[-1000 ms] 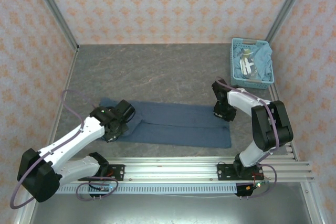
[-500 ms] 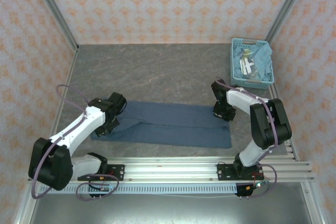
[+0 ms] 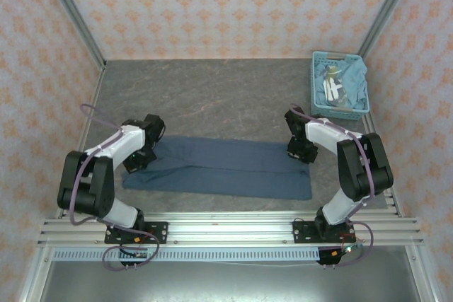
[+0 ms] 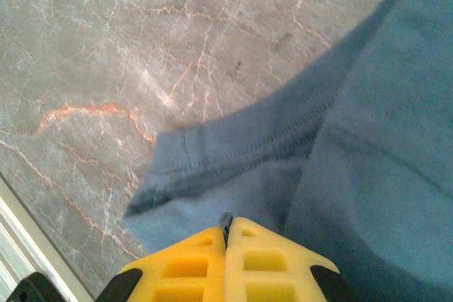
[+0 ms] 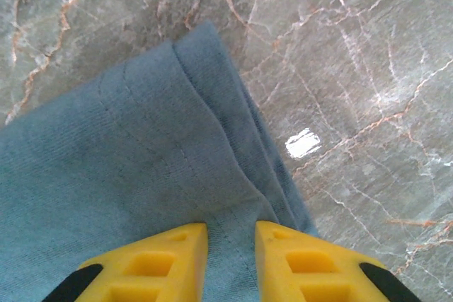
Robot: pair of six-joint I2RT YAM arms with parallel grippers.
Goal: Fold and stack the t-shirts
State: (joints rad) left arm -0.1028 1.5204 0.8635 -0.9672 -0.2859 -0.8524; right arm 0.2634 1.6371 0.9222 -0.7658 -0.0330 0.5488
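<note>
A slate-blue t-shirt [image 3: 226, 167] lies as a long folded strip across the near part of the grey marble table. My left gripper [image 3: 136, 160] is at its left end. In the left wrist view its yellow fingers [image 4: 226, 223] are shut, with a sliver of the t-shirt [image 4: 368, 139] pinched at the tips, and a hemmed sleeve lies flat just ahead. My right gripper [image 3: 299, 152] sits on the strip's far right corner. Its fingers [image 5: 231, 235] stand a little apart, resting over the folded cloth [image 5: 127, 160]. Lighter teal-blue t-shirts [image 3: 352, 79] lie crumpled in the basket.
The light-blue lattice basket [image 3: 315, 86] stands at the back right against the wall. Patterned walls close in the left, back and right sides. A metal rail [image 3: 233, 228] carrying both arm bases runs along the near edge. Bare marble [image 3: 212, 97] stretches behind the shirt.
My left gripper has drawn back and to the left with the shirt's left end, its elbow swinging inward. The right arm has not moved.
</note>
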